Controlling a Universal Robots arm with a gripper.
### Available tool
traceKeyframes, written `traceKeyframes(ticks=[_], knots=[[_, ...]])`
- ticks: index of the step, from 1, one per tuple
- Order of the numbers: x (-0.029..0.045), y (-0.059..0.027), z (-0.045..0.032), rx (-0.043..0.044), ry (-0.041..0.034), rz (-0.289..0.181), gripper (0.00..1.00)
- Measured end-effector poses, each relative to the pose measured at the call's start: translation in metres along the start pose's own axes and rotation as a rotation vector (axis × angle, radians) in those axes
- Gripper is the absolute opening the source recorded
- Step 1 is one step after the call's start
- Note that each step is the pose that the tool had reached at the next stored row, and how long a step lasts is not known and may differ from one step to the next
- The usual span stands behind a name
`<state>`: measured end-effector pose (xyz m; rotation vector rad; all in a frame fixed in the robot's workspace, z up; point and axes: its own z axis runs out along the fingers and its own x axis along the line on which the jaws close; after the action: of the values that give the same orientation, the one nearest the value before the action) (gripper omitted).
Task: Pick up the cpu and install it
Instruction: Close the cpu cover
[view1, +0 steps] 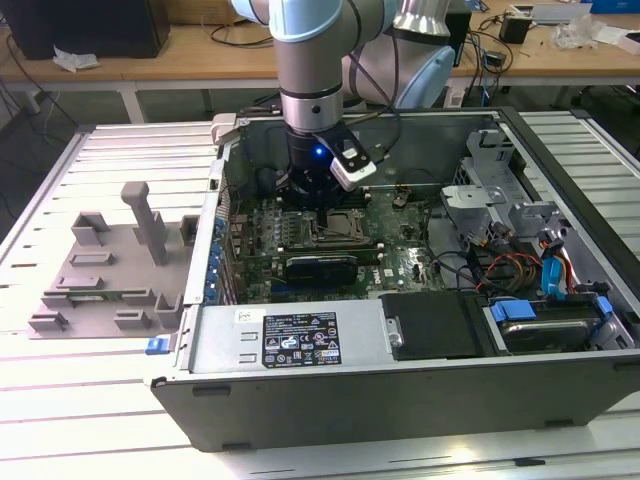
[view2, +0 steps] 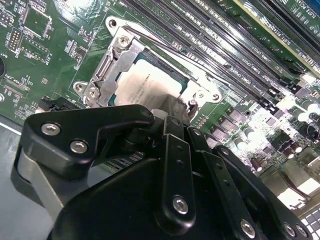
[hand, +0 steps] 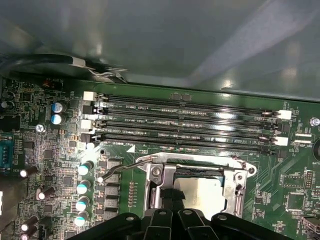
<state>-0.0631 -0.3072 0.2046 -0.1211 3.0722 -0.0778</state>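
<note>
The cpu (view2: 145, 86), a flat square chip with a shiny grey top, lies inside the motherboard socket (view2: 112, 60) and also shows in the first wrist view (hand: 207, 194). My gripper (view2: 169, 111) hangs straight down over the socket (view1: 335, 228) in the open computer case. Its black fingers (hand: 169, 197) are together at one edge of the cpu, covering that edge. They do not pinch the chip; whether they rest on it is hidden. The socket's thin metal lever (hand: 122, 167) stands out to the side.
Long memory slots (hand: 190, 125) run close beside the socket. The case walls (view1: 215, 200), a drive cage (view1: 490, 170) and cables (view1: 520, 265) ring the motherboard. A grey plastic tray (view1: 105, 270) with upright blocks sits on the slatted table at the exterior view's left.
</note>
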Motion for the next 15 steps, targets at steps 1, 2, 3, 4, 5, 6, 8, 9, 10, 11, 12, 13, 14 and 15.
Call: traceKeyframes(ticks=[1, 2, 3, 4, 5, 6, 8, 9, 10, 11, 12, 13, 14, 15], knots=[[-0.0001, 0.0000, 0.0000, 0.0000, 0.0000, 0.000, 0.11], [-0.0002, 0.0000, -0.0003, 0.0000, 0.0000, 0.000, 0.11], [-0.0002, 0.0000, -0.0011, 0.0000, 0.0000, 0.000, 0.11], [-0.0002, -0.0001, -0.0019, 0.0000, 0.0000, 0.000, 0.11], [-0.0003, -0.0001, -0.0025, -0.0001, -0.0001, 0.000, 0.11], [-0.0003, -0.0002, -0.0038, 0.0000, 0.0000, 0.000, 0.11], [-0.0005, -0.0004, -0.0073, 0.0000, 0.0000, 0.000, 0.11], [-0.0007, -0.0005, -0.0093, 0.0000, -0.0001, 0.000, 0.11], [-0.0008, -0.0006, -0.0116, 0.0000, 0.0000, 0.000, 0.11], [-0.0009, -0.0007, -0.0131, -0.0001, -0.0001, 0.000, 0.11], [-0.0010, -0.0008, -0.0146, 0.0000, 0.0000, 0.000, 0.11], [-0.0012, -0.0009, -0.0176, 0.0000, 0.0000, 0.000, 0.11], [-0.0013, -0.0010, -0.0188, 0.0000, 0.0001, 0.000, 0.11], [-0.0013, -0.0011, -0.0196, 0.0000, 0.0000, 0.000, 0.11]])
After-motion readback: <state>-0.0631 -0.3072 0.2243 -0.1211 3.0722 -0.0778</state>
